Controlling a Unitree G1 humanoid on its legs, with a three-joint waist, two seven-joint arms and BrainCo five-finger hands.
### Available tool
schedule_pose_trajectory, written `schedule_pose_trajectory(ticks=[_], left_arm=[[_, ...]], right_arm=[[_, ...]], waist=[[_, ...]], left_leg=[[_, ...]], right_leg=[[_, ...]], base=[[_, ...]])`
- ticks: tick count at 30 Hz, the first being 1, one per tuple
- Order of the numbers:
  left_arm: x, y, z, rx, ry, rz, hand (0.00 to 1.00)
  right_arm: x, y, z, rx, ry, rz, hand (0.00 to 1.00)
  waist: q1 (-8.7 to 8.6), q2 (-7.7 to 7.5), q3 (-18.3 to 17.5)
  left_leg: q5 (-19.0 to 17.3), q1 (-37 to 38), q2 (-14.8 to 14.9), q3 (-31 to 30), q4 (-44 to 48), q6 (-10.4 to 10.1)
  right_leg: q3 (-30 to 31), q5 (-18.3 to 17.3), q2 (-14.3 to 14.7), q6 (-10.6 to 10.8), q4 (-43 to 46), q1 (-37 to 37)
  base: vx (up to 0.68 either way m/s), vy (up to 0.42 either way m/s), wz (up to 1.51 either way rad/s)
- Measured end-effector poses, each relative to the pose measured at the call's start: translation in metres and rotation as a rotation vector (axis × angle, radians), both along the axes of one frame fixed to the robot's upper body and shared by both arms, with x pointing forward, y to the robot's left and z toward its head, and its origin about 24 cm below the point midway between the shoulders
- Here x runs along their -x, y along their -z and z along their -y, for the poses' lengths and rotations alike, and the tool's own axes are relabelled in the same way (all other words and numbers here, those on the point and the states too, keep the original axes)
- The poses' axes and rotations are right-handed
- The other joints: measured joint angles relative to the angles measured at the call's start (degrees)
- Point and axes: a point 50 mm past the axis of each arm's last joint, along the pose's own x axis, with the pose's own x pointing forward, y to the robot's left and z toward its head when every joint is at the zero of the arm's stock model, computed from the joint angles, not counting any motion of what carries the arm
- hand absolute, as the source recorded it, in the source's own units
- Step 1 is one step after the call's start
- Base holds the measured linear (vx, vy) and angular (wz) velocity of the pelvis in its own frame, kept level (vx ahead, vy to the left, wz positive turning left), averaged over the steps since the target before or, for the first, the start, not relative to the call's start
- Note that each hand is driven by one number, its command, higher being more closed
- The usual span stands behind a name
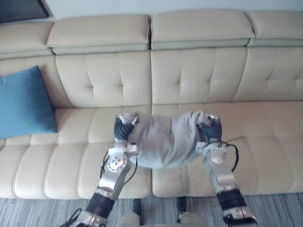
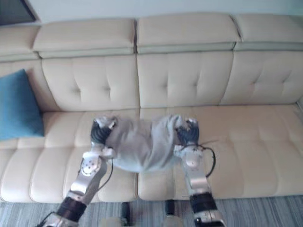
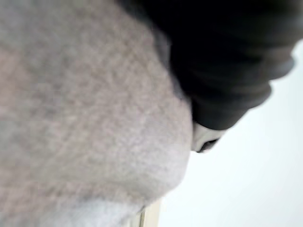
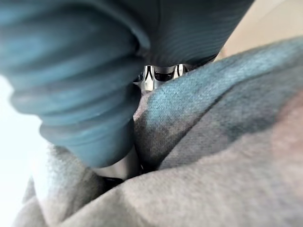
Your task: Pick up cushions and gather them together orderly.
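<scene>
- The grey cushion (image 1: 163, 142) is in the robot's grasp, in front of the middle of the sofa (image 1: 265, 137) and over the front of the seat.
- The left hand (image 1: 121, 127) holds one end of it and the right hand (image 1: 209, 126) the other, so the cushion spans the gap between them.
- Both hands look clamped on it. Fingers hook over the upper corners in the eye views, and in the right wrist view the fabric bunches up around the fingers.
- The cushion hangs clear of the seat.
- The blue cushion (image 1: 23, 104) leans upright against the backrest at the sofa's left end, well apart from the grey one.
- Done, by my reading: the pick-up of the grey cushion.
- Left to do: lower it and let it go here, at the middle of the sofa, and square the two up so that they sit neatly together.
- The task looks less than halfway through, since the cushions are not yet gathered.
</scene>
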Motion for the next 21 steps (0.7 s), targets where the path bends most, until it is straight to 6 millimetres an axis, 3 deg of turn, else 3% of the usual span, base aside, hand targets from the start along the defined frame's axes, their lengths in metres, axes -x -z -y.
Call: schedule_pose_trajectory(ticks=[4, 8, 10, 15, 16, 21], left_arm=[[-0.019, -0.034, -0.003, 0.003, -0.033, 0.121, 1.00], [-0.035, -0.051, -0.007, -0.025, -0.061, 0.156, 1.00], [-0.048, -0.070, -0.010, -0.028, -0.093, 0.194, 1.00], [-0.067, -0.112, -0.022, -0.054, -0.154, 0.283, 1.00], [-0.073, -0.125, -0.026, -0.065, -0.176, 0.301, 0.00], [-0.083, -0.168, -0.036, -0.078, -0.244, 0.382, 0.00]], right_arm=[[-0.017, -0.033, -0.003, 0.019, -0.006, 0.096, 1.00], [-0.034, -0.046, -0.006, -0.006, 0.000, 0.100, 1.00], [-0.049, -0.067, -0.006, 0.004, 0.003, 0.130, 1.00], [-0.062, -0.115, -0.014, -0.044, -0.011, 0.247, 1.00], [-0.065, -0.127, -0.017, -0.055, -0.016, 0.271, 0.00], [-0.070, -0.164, -0.019, -0.104, 0.002, 0.366, 0.00]], waist=[[0.09, -0.98, 2.6], [0.00, -1.30, 4.3], [0.06, -1.39, 6.6], [0.07, -1.42, 10.1], [0.03, -1.42, 10.5], [-0.33, -1.57, 13.1]], left_leg=[[1.8, -3.8, 0.0, -0.1, -0.3, 0.1], [3.9, -6.3, 0.0, -0.1, -2.7, 0.3], [5.6, -8.1, -0.1, -0.1, -3.9, 0.4], [7.8, -11.4, -0.2, 0.0, -4.7, 0.5], [8.5, -12.1, -0.2, 0.0, -5.5, 0.4], [9.4, -14.3, -0.4, 0.1, -6.0, 0.6]], right_leg=[[-0.1, 1.4, -0.1, -0.2, 0.0, -3.8], [-0.3, 2.5, -0.2, -0.2, 0.0, -7.3], [-0.3, 3.5, -0.2, -0.2, 0.0, -9.7], [-0.3, 4.9, -0.2, -0.3, 0.0, -13.4], [-0.3, 5.2, -0.1, -0.3, 0.0, -14.5], [0.0, 6.1, -0.2, -0.3, 0.0, -17.1]], base=[[-0.10, -0.002, 0.03], [-0.09, -0.017, 0.05], [-0.09, -0.007, 0.03], [-0.08, 0.008, 0.02], [-0.07, 0.013, -0.01], [-0.05, 0.015, -0.04]])
